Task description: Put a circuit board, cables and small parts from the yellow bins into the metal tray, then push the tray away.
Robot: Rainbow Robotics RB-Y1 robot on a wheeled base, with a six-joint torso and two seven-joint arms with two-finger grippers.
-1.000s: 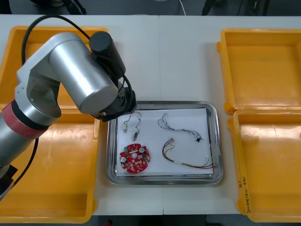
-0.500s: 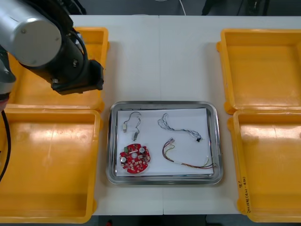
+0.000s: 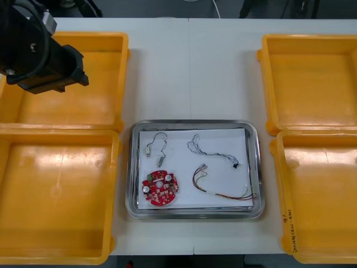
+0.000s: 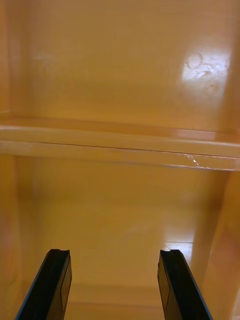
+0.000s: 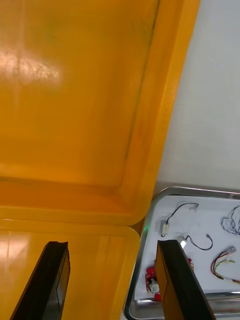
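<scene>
The metal tray, white inside, lies at the table's middle. It holds a round red circuit board, a black cable, a twisted blue and white cable and a red and yellow cable. My left arm hangs over the far left yellow bin. In the left wrist view my left gripper is open and holds nothing, above the bins' shared rims; the tray and the board lie past one finger. My right gripper is open and holds nothing, over a yellow bin.
The near left bin sits beside the tray. Two yellow bins stand at the right. All show bare floors. Open table lies beyond the tray's far rim, between the two far bins.
My left arm has swung away from the tray's far left corner, out to the left over the far left bin. The tray's contents lie as before.
</scene>
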